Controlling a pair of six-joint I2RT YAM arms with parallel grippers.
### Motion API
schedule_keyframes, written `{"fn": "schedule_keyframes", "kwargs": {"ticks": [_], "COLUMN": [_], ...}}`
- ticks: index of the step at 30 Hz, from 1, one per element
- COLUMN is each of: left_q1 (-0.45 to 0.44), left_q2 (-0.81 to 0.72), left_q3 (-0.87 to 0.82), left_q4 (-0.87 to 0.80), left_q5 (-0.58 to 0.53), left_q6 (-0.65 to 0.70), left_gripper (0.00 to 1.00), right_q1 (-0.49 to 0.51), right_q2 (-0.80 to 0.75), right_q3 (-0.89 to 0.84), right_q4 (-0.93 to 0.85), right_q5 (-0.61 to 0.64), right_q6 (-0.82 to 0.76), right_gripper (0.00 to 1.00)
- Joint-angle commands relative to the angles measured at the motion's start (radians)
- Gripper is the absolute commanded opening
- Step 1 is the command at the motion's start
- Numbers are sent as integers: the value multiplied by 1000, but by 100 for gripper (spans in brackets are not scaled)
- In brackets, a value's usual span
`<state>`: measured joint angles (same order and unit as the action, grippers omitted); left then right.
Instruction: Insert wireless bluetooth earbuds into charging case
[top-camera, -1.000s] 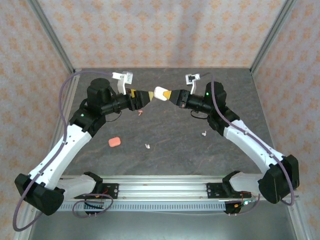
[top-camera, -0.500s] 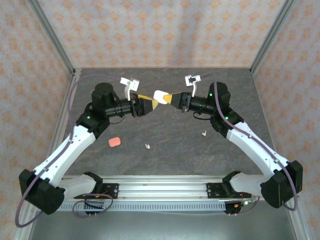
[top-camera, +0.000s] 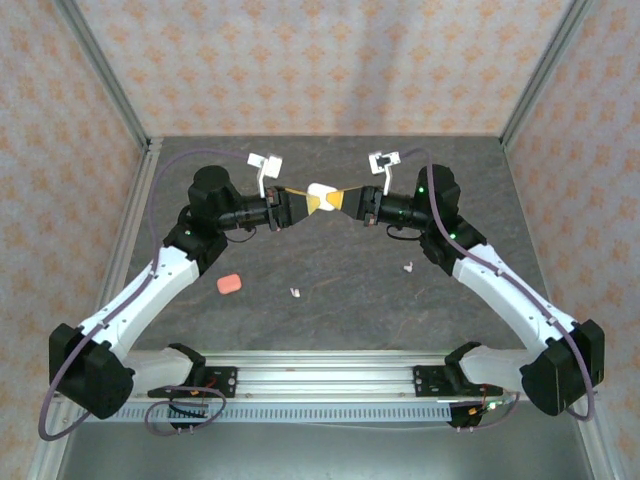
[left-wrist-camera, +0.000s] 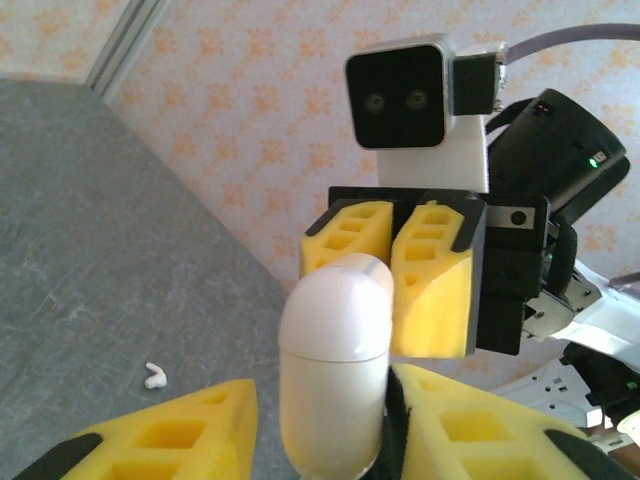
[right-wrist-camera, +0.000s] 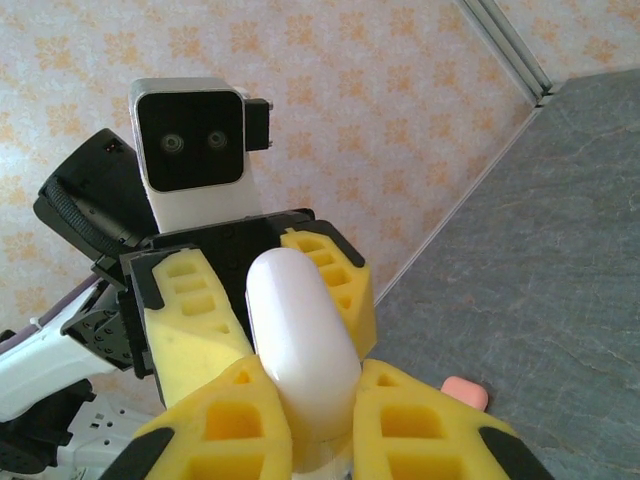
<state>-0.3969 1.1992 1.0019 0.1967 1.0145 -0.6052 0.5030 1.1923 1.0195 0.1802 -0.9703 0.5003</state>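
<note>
A white pebble-shaped charging case (top-camera: 321, 190) hangs in mid-air above the back of the table, lid closed. My right gripper (top-camera: 338, 198) is shut on one end of it; in the right wrist view both yellow fingers (right-wrist-camera: 225, 425) press the case (right-wrist-camera: 300, 340). My left gripper (top-camera: 305, 200) stands open around the other end; in the left wrist view the case (left-wrist-camera: 333, 370) touches one finger (left-wrist-camera: 470, 430), with a gap to the other. Two white earbuds (top-camera: 295, 292) (top-camera: 407, 267) lie on the table, and one earbud (left-wrist-camera: 155, 376) shows in the left wrist view. The pink-red earbuds are hidden.
A pink charging case (top-camera: 229, 284) lies on the dark table (top-camera: 340, 270) front left, and the same case (right-wrist-camera: 463, 392) appears in the right wrist view. Patterned walls and metal frame posts enclose the table. A rail (top-camera: 320, 375) runs along the near edge.
My left gripper has moved right and closed the distance to the case, so its fingers now straddle the end of it. The right gripper has kept the case and shifted slightly.
</note>
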Motion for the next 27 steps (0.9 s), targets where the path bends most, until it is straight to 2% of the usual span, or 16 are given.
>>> {"fn": "schedule_keyframes", "kwargs": {"ticks": [1, 4, 7, 9, 12, 20, 23, 27], "left_q1": [4, 3, 1, -6, -16, -41, -45, -38], "left_q2": [8, 8, -9, -37, -84, -117, -116, -119], "left_q3": [30, 41, 59, 73, 71, 68, 64, 17], "left_q4": [27, -16, -115, -203, -242, -361, -419, -457], "left_q5": [40, 50, 39, 22, 3, 1, -56, -221], "left_q6": [-3, 31, 136, 245, 366, 615, 653, 657], "left_gripper": [32, 15, 0, 0, 0, 0, 0, 0], "right_q1": [4, 4, 5, 5, 3, 3, 4, 4], "right_q2": [13, 18, 21, 21, 34, 84, 79, 58], "right_q3": [16, 19, 24, 32, 57, 101, 104, 109], "right_q4": [65, 57, 28, -24, -124, -233, -245, -255], "right_q5": [-34, -30, 0, 38, 86, 115, 117, 107], "right_q6": [-4, -4, -17, -44, -90, -112, -106, -70], "right_gripper": [10, 12, 29, 39, 46, 55, 57, 59]}}
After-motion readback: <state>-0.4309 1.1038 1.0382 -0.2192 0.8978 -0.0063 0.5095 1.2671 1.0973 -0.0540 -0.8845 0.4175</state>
